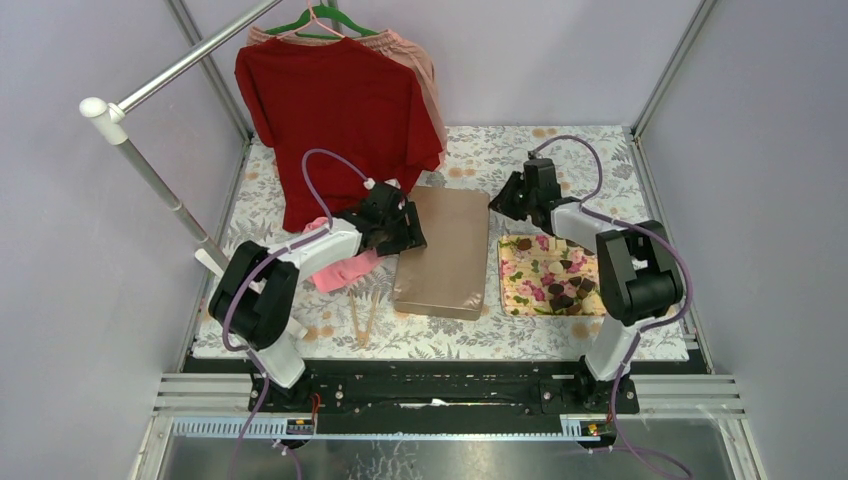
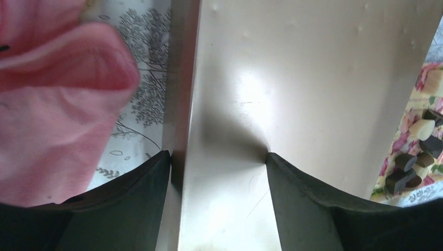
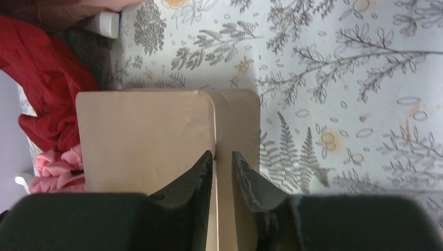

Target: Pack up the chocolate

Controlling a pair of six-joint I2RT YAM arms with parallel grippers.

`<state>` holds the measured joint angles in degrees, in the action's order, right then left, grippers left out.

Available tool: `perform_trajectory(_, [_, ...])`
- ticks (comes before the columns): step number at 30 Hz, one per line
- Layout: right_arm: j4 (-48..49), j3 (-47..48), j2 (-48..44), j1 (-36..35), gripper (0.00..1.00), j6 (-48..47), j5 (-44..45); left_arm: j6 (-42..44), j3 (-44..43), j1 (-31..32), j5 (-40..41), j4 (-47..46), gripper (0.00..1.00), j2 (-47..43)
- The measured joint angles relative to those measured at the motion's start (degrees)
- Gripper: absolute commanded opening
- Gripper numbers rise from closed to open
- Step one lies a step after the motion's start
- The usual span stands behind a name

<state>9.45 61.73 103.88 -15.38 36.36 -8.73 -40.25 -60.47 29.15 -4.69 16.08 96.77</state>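
Observation:
Several dark brown and pale chocolates point(image 1: 562, 288) lie on a flower-patterned tray point(image 1: 520, 290) at the right of a flat tan box point(image 1: 440, 255). They also show at the right edge of the left wrist view point(image 2: 415, 157). My left gripper point(image 1: 402, 228) is open and straddles the box's left edge point(image 2: 218, 154), one finger beside the side wall and one over the lid point(image 2: 313, 78). My right gripper point(image 1: 512, 196) is at the box's far right corner, its fingers point(image 3: 222, 153) closed to a narrow gap on the lid's rim point(image 3: 237, 125).
A red T-shirt point(image 1: 335, 110) hangs on a green hanger at the back left, from a white rail point(image 1: 150, 165). A pink cloth point(image 1: 345, 268) lies against the box's left side, under my left arm. Two thin wooden sticks point(image 1: 362, 318) lie near the front edge.

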Motion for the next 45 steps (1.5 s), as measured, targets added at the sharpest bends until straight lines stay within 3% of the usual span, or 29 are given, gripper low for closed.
perform_trajectory(8, [-5.86, -1.77, -9.62, 0.0, 0.44, -2.34, 0.61, -1.29, 3.21, 3.39, -2.38, -0.26, 0.74, -2.95])
perform_trajectory(16, [-8.2, -4.61, -24.06, 0.0, 0.6, -4.04, 5.64, -2.93, 8.61, 4.2, -3.78, -0.66, 0.88, -11.45])
perform_trajectory(25, [-15.78, -8.59, -38.86, 0.0, 0.77, -6.43, 14.19, -1.29, 10.32, -0.11, 3.54, 1.77, 0.98, -29.86])
perform_trajectory(32, [-20.87, -11.45, -48.81, 0.0, 0.86, -9.64, 21.11, 2.38, 10.36, -8.35, 10.95, 7.98, 0.99, -42.21])
perform_trajectory(38, [-24.85, -13.0, -56.41, 0.0, 0.99, -12.61, 26.23, 7.34, 9.18, -10.03, 18.64, 13.33, 0.99, -50.42])
perform_trajectory(45, [-27.15, -17.64, -67.3, 0.0, 1.0, -16.35, 33.2, 14.34, 10.47, -10.08, 27.21, 14.05, 0.99, -63.25])
